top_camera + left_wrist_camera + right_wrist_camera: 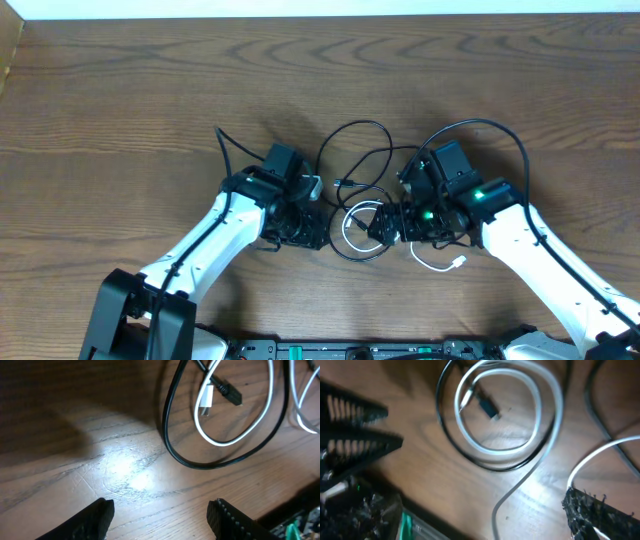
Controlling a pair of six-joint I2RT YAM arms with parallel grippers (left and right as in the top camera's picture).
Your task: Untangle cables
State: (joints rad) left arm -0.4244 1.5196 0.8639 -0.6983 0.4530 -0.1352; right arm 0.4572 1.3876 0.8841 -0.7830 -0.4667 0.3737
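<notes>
Ribbed fingertips (97, 515) of the left tool (160, 517) frame the left wrist view. Its jaws stand apart over bare counter (100, 460), clamped on nothing. Ahead of them lie the cables: a black cable (172, 450) looped around a white cable (225, 441), with both plug ends inside the loop. From overhead we see this coil mid-counter, toward the near edge and between the two tools. A further black loop (352, 124) reaches toward the far edge. The right tool (388, 226) sits just beside the coil, nearer than the left. Its jaws also appear apart, with the white cable's tail passing between them, seemingly ungripped. We judge the right arm better placed to grasp.
</notes>
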